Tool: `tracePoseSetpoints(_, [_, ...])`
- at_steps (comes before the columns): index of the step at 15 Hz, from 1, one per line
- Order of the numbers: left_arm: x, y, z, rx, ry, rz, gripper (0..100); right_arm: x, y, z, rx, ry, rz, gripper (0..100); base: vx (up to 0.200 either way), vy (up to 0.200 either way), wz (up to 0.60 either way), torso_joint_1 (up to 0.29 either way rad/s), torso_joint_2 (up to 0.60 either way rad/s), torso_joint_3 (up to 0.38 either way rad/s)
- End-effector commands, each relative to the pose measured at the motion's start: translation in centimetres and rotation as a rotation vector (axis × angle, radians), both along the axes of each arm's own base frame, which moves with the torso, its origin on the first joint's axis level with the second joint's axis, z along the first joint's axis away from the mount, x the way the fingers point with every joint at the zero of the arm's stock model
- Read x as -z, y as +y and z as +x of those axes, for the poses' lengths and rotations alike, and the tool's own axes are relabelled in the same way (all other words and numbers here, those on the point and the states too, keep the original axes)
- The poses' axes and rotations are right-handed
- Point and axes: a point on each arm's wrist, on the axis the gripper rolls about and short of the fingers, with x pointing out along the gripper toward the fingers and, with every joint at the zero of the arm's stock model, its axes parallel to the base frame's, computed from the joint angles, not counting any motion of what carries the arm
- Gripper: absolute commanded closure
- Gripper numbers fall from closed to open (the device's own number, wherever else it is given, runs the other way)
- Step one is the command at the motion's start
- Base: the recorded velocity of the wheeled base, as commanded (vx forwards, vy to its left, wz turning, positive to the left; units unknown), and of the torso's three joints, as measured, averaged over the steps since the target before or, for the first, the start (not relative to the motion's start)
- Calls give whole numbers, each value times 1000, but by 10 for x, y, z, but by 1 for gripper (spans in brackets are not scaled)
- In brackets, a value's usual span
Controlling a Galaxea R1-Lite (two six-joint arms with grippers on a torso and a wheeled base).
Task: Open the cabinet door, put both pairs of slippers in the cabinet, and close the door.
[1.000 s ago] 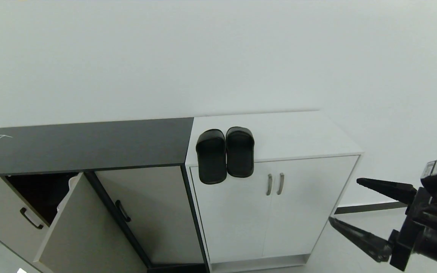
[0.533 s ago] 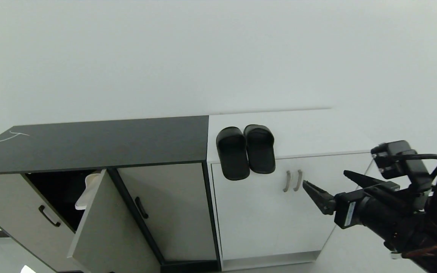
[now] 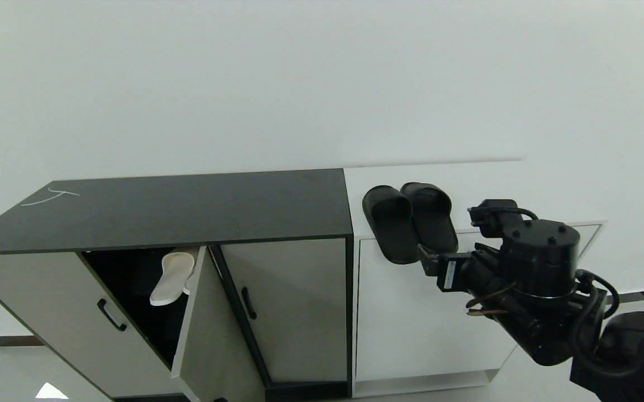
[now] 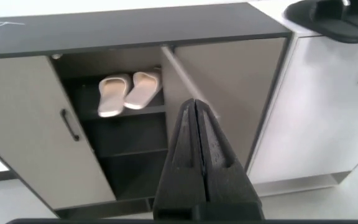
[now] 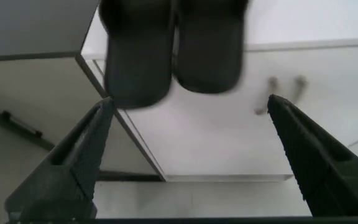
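Note:
A pair of black slippers (image 3: 408, 229) (image 5: 169, 50) (image 4: 334, 15) lies on the white cabinet's top (image 3: 500, 184), heels hanging over its front edge. My right gripper (image 3: 447, 251) (image 5: 189, 104) is open just below and in front of those heels, holding nothing. The dark-topped cabinet (image 3: 176, 206) has its middle door (image 3: 210, 335) swung open. White slippers (image 3: 171, 276) (image 4: 129, 92) rest on a shelf inside. In the left wrist view my left gripper (image 4: 194, 106) is shut and empty, standing back from the open compartment.
The white cabinet's two doors are closed, with paired metal handles (image 5: 284, 90). The dark cabinet's left door (image 3: 48, 301) and right door (image 3: 299, 307) are closed, each with a black handle. A plain wall stands behind, with floor below.
The head camera has turned, shifting the whole scene rightward. My right arm has moved from the lower right to the front of the black slippers, its gripper still open.

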Motion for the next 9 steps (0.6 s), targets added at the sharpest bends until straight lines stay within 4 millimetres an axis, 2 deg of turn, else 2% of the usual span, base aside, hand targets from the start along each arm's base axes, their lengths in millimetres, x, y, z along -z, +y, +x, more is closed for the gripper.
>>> tracePoseSetpoints(1, [0, 0, 0, -1, -1, 0, 100, 15, 7, 25, 34, 23, -21, 0, 200, 0, 0, 2, 2, -2])
tracePoseSetpoints(6, [0, 0, 0, -1, -1, 0, 100, 16, 0, 51, 88, 9, -17, 0, 200, 0, 0, -1, -1, 0])
tracePoseSetpoints(9, [0, 0, 0, -1, -1, 0, 100, 18, 1, 63, 100, 1, -31, 0, 0, 0, 0, 0, 0, 0])
